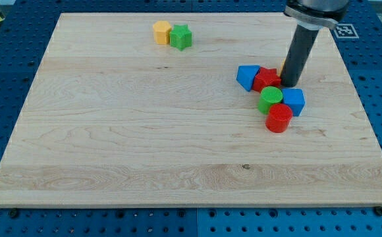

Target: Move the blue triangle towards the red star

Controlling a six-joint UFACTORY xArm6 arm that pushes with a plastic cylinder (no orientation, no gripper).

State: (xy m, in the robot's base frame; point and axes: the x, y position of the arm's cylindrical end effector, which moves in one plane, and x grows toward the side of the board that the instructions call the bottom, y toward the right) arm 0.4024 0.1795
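Note:
The blue triangle (pixel 246 76) lies at the view's right, touching the left side of the red star (pixel 266 79). My tip (pixel 290 84) stands just right of the red star, close to it or touching. Below the star sit a green cylinder (pixel 270 99), a blue block (pixel 293 101) and a red cylinder (pixel 278 118), all bunched together. A bit of an orange block (pixel 282 69) shows behind the rod.
A yellow-orange block (pixel 162 31) and a green star (pixel 181 37) sit side by side near the board's top edge. The wooden board (pixel 145 131) lies on a blue perforated table.

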